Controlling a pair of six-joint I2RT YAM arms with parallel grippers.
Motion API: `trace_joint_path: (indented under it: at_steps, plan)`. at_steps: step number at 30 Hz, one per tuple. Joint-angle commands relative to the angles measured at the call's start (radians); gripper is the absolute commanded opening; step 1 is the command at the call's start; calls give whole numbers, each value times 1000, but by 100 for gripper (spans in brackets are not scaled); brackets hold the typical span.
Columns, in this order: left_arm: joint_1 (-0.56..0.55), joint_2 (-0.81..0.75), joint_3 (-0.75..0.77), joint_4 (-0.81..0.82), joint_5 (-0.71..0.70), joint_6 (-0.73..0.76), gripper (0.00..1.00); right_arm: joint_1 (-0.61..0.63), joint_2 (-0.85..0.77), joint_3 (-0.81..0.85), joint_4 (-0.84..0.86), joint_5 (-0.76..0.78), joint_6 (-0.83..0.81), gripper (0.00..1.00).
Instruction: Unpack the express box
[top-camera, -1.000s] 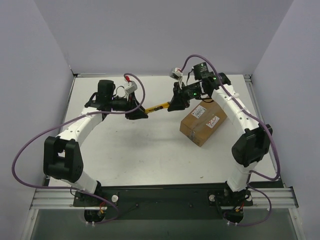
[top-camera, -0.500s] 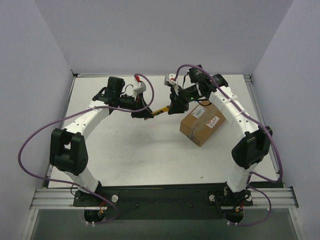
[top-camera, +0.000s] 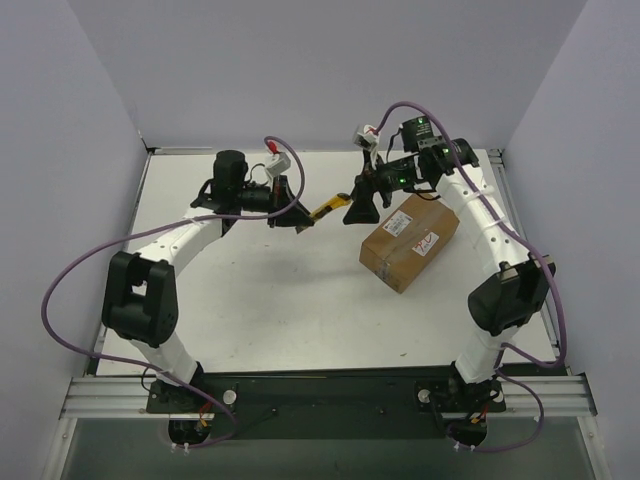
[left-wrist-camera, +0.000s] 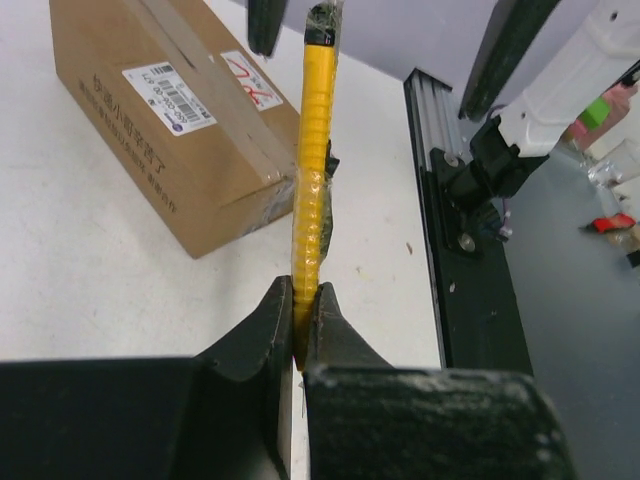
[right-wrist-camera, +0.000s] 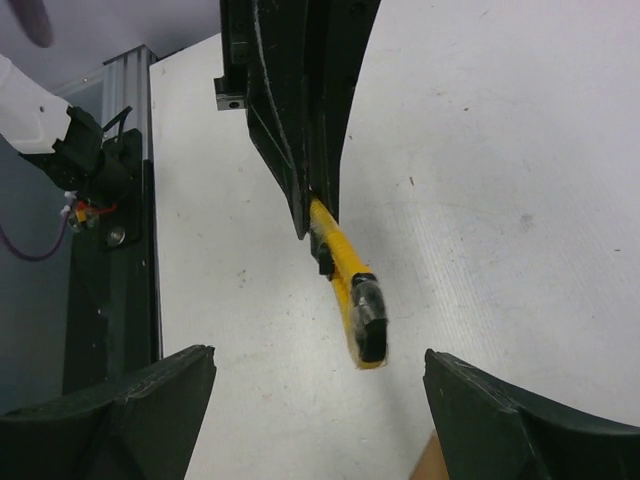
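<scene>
Left arm (top-camera: 185, 238) reaches inward, jaws clamped on the knife (left-wrist-camera: 312, 170) (one end); right jaws apart, express box (top-camera: 408, 240) just beside.

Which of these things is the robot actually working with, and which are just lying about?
In the job:
- brown cardboard express box with a white label
- slim yellow utility knife, probably for the box's tape, gripped in the left claw
- right claw, open by the knife's tip

Just there:
- white table
- metal rail at the near edge
</scene>
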Motion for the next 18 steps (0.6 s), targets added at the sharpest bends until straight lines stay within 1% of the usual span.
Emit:
trace_joint_path:
  at_steps: [1, 3, 4, 9, 18]
  plan:
    - [5, 40, -59, 612, 56, -510, 0, 12, -24, 18, 23, -107, 76, 85]
    - [-2, 46, -49, 617, 57, -514, 0, 14, -15, 18, 62, -116, 104, 82]
    - [-4, 48, -46, 617, 56, -511, 0, 15, -12, 18, 82, -115, 147, 81]
    - [-5, 51, -40, 632, 50, -538, 0, 25, 13, 29, 205, -78, 261, 74]
    - [-7, 49, -28, 665, 34, -592, 0, 52, 48, 43, 253, -69, 296, 61]
